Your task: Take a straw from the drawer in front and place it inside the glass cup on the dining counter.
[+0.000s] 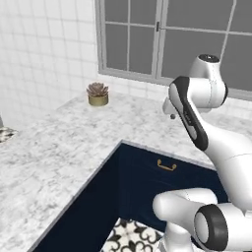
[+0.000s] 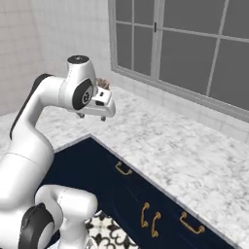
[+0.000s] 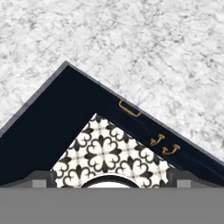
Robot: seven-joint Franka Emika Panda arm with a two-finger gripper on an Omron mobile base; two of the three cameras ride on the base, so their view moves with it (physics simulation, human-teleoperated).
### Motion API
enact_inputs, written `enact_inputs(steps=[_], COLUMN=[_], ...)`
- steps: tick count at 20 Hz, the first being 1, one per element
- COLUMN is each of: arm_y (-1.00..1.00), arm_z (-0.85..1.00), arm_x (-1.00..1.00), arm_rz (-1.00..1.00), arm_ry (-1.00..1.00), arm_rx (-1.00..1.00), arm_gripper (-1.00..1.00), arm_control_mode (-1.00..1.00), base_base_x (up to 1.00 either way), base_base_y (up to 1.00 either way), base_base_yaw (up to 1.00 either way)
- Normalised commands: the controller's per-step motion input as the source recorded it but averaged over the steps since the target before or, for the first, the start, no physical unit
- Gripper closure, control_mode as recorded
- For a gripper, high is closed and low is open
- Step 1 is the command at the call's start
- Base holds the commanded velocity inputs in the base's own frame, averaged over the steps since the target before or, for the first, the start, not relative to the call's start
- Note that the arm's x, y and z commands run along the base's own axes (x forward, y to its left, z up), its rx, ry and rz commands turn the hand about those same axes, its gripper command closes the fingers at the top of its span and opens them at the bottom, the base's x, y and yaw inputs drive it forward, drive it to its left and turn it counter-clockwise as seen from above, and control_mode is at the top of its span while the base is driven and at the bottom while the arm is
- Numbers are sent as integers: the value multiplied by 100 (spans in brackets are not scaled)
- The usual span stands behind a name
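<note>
Fig.: arm raised high over the corner of the marble counter (image 1: 54,147), presumably to survey before reaching. Gripper (image 2: 92,115) w/ jaws spread wide, holding nothing. Drawer (image 1: 165,170) shut, brass handle (image 1: 167,166) facing the robot; straw probably inside, can't tell. Counter edge runs close below the hand; open room lies over the patterned floor (image 3: 105,153).

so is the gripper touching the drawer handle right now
Apart. In the right base view the gripper hangs high above the marble counter, with clear space between it and the brass drawer handle on the navy front below.
</note>
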Motion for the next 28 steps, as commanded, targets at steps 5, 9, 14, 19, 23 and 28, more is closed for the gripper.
enact_inputs(steps=[5, 9, 14, 19, 23, 28], arm_y=[0, 0, 0, 0, 0, -9], arm_z=[0, 0, 0, 0, 0, 0], arm_x=[0, 0, 0, 0, 0, 0], arm_rz=[0, 0, 0, 0, 0, 5], arm_ry=[0, 0, 0, 0, 0, 0], arm_rx=[0, 0, 0, 0, 0, 0], arm_gripper=[-100, -100, -100, -100, -100, -100], arm_control_mode=[100, 100, 100, 100, 100, -100], base_base_x=[0, -1, -36, -43, -4, 8], base_base_y=[-68, -63, -61, -67, -79, -63], base_base_yaw=[58, 38, 32, 32, 33, 22])
